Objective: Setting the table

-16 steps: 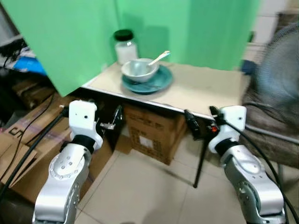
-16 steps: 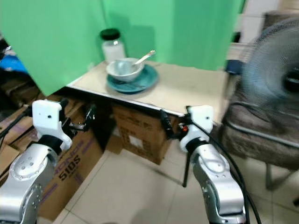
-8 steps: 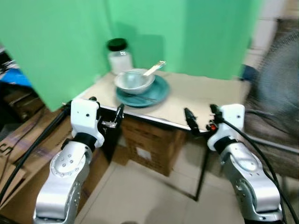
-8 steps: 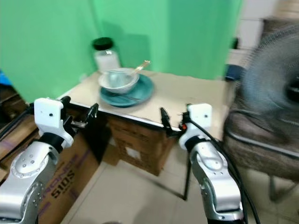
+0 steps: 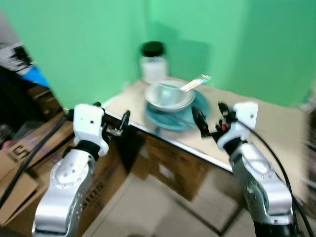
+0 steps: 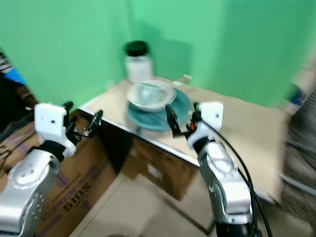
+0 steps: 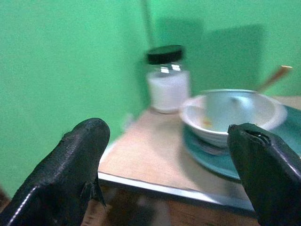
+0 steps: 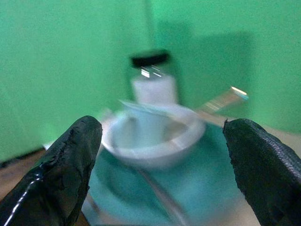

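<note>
Counter approach, bowl at risk

Counter (image 5: pixel 276 123) carries a teal plate (image 5: pixel 170 116), white bowl (image 5: pixel 168 96) and what looks like a spoon (image 5: pixel 195 83). Right pincer (image 5: pixel 210 116) gapes beside the plate, left pincer (image 5: pixel 111 121) at the table's front-left edge; blurred motion could knock the bowl.

On the bench (image 5: pixel 276 123) a bowl (image 5: pixel 169 96) sits in a plate (image 5: pixel 174 116), a jar (image 5: pixel 152 62) just behind them

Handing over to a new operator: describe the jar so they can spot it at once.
On the beige table against the green backdrop, look behind the white bowl resting on the teal plate. The jar stands upright there, the only tall item, with white contents and a black lid.
</note>
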Available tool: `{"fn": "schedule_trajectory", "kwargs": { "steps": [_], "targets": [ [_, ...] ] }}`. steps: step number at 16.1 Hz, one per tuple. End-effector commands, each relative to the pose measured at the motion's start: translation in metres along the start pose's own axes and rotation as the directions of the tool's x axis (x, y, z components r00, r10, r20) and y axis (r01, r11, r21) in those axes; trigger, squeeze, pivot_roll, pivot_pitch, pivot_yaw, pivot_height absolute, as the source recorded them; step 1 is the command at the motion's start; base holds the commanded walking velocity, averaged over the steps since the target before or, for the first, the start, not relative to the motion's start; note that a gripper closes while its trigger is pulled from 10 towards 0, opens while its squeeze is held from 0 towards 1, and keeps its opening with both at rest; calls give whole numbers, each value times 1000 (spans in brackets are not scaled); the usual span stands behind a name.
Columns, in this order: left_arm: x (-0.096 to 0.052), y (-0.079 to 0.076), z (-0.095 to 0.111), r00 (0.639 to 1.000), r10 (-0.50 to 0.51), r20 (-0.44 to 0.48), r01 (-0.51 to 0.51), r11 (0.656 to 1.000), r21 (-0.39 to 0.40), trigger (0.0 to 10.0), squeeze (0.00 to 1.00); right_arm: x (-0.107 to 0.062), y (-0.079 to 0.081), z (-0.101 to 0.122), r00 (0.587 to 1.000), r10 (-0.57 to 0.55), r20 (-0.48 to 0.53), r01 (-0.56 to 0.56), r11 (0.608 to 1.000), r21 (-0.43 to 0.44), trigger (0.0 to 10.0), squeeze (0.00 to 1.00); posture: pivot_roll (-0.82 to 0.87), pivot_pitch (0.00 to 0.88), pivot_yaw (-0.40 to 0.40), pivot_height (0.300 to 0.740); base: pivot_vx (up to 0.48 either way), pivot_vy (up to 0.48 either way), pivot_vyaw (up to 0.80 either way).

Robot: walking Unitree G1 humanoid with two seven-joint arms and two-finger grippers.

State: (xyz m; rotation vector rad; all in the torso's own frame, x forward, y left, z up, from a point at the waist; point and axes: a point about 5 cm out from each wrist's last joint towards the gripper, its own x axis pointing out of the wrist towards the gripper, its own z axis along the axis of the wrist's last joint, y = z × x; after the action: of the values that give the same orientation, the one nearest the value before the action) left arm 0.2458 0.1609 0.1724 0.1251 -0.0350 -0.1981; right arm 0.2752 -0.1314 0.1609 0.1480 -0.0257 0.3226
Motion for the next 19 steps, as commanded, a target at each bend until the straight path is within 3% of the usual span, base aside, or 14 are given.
{"fn": "schedule_trajectory", "kwargs": {
  "steps": [1,3,6,12,13,15,18,19],
  "targets": [
    [-2,6,-3,1000,17,-23,-16,1000,17,10000,0,3,6,2,999,40,10,-41,998,50,10000,0,181,0,62,740,412,0,0],
    [-3,4,-3,1000,4,-27,-4,1000,19,10000,0,4,7,7,997,71,34,-74,994,77,10000,0,181,0,63,740,416,0,0],
    [-2,2,-2,1000,-13,-23,14,1000,23,10000,0,6,11,14,988,148,48,-150,988,39,10000,0,176,0,67,740,394,0,0],
    [-3,-3,-5,995,-87,-41,89,995,36,10000,0,15,-2,29,982,180,63,-178,984,-32,10000,27,170,0,67,740,0,0,0],
    [-5,-5,-7,989,-136,-54,139,989,46,10000,0,18,-5,34,971,237,39,-233,970,-72,10000,1000,165,0,67,740,0,0,0],
    [-8,-4,-9,980,-186,-70,190,980,57,10000,0,19,-5,33,944,313,-107,-323,942,-92,10000,1000,164,0,64,740,0,0,0],
    [-13,-4,-9,957,-274,-92,280,958,61,10000,0,15,-6,29,933,267,-241,-280,960,-18,10000,1000,169,0,51,740,0,0,0],
    [-19,-10,-8,928,-360,-100,365,930,40,10000,0,13,-4,26,927,244,-284,-248,968,20,10000,1000,168,0,51,740,0,0,0]
  ]
}}
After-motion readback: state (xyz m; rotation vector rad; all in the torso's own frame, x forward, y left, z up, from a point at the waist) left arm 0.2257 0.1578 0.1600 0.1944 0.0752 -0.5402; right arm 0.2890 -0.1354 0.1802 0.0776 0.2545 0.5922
